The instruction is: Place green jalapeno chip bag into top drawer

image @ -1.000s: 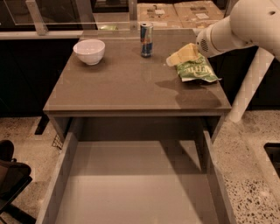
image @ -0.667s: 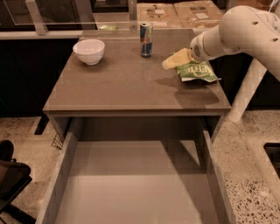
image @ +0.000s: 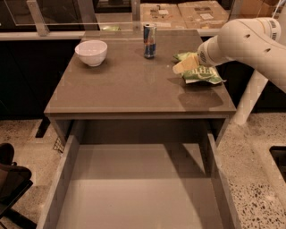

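The green jalapeno chip bag point(image: 202, 74) lies crinkled on the brown table top point(image: 125, 85) near its right edge. My gripper point(image: 186, 64), cream-coloured at the end of the white arm point(image: 243, 40), reaches in from the right and sits right at the bag's left end, low over the table. A bit of green shows behind it. The top drawer point(image: 134, 192) is pulled wide open below the table's front edge, and its flat grey bottom is bare.
A white bowl point(image: 91, 52) stands at the table's back left. A blue-silver drink can point(image: 149, 40) stands at the back middle, left of the bag. Cardboard boxes point(image: 183, 11) lie behind the table. A black chair point(image: 11, 183) is at the lower left on the speckled floor.
My arm has swung further into view from the right and the gripper has sunk slightly toward the bag. The bag, can and bowl have not moved.
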Robot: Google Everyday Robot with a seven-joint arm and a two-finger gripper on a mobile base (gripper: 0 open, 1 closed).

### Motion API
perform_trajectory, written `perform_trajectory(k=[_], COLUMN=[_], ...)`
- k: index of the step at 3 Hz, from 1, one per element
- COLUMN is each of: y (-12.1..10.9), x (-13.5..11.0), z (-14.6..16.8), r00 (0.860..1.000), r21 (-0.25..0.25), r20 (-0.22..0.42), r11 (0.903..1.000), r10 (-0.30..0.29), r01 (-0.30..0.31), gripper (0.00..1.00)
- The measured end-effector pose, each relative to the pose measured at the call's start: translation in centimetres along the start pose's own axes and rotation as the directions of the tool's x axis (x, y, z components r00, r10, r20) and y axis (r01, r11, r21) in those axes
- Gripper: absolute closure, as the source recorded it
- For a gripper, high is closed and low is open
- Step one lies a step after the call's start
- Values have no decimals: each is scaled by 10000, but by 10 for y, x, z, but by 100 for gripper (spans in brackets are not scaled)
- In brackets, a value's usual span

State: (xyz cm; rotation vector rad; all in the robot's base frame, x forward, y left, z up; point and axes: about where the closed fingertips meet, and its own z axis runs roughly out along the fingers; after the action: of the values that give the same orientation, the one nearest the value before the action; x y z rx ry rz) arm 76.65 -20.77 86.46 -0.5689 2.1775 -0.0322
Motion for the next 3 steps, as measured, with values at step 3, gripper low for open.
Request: perform_trajectory(k=[3], y=[-7], x=[25], z=[40], r00=[9947], r21=[-825], r20=[-638], r11=[9929], r10=[806], r01=[-857], gripper=[16])
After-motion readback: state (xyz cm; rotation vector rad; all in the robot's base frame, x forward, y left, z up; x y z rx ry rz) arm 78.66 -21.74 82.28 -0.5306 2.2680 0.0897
